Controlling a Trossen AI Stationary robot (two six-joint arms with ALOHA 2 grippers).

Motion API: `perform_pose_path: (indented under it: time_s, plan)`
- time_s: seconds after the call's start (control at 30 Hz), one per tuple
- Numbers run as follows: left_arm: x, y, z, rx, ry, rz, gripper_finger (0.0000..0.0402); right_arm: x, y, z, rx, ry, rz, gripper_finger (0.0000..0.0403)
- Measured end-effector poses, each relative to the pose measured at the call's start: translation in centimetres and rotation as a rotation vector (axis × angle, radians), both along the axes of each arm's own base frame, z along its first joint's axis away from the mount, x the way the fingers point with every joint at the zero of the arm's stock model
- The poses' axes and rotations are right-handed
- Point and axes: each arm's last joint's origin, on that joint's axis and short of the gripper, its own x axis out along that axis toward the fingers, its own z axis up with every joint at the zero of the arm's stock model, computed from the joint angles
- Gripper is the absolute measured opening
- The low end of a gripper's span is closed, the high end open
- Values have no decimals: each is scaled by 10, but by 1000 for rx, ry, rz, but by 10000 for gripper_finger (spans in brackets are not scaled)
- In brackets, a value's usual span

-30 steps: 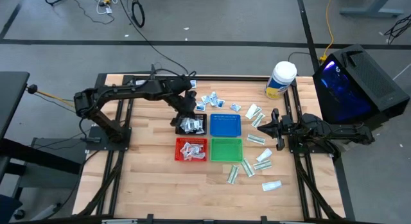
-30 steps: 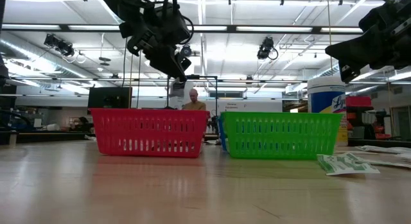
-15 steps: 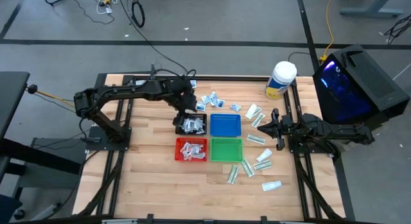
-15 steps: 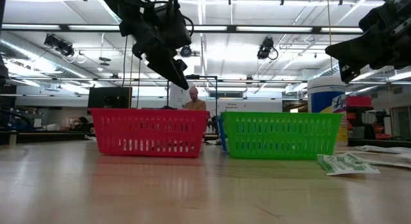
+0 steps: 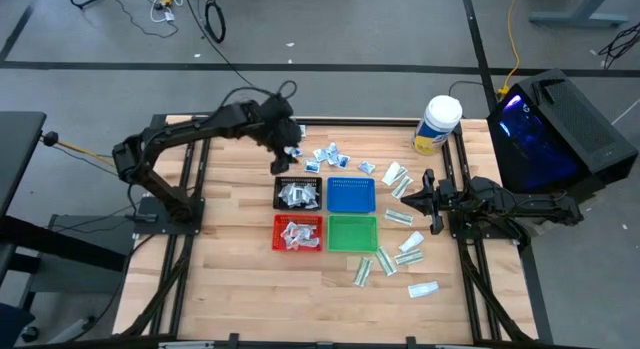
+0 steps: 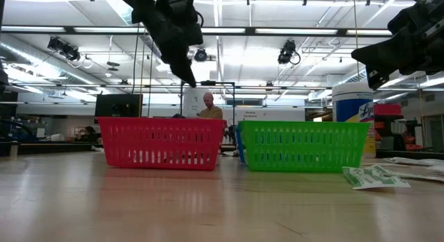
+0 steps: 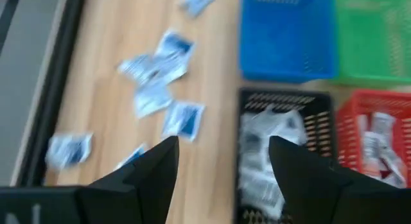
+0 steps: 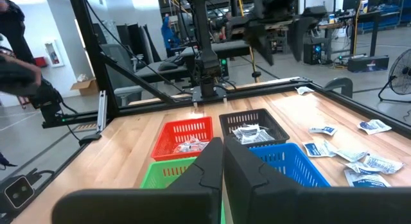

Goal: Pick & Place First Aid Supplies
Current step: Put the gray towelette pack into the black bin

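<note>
Above the black tray's (image 5: pixel 298 193) far edge we see the left gripper (image 5: pixel 286 149) spread and empty, squarish packets (image 5: pixel 330 157) scattered flat just beyond, narrow packets (image 5: pixel 399 217) lying at mixed angles near the pinched-closed right gripper (image 5: pixel 404 202).

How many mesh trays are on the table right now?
4, in a two-by-two block mid-table: black tray and blue tray in the far row, red tray and green tray in the near row.
</note>
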Motion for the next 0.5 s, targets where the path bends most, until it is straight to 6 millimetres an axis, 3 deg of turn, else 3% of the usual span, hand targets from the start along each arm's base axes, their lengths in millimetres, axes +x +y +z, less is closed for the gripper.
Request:
perform_pose_path:
  time_s: [0.5]
  plan:
    - [-55,58,-7,69,248,423,236,0,0,0,0,0,0,18]
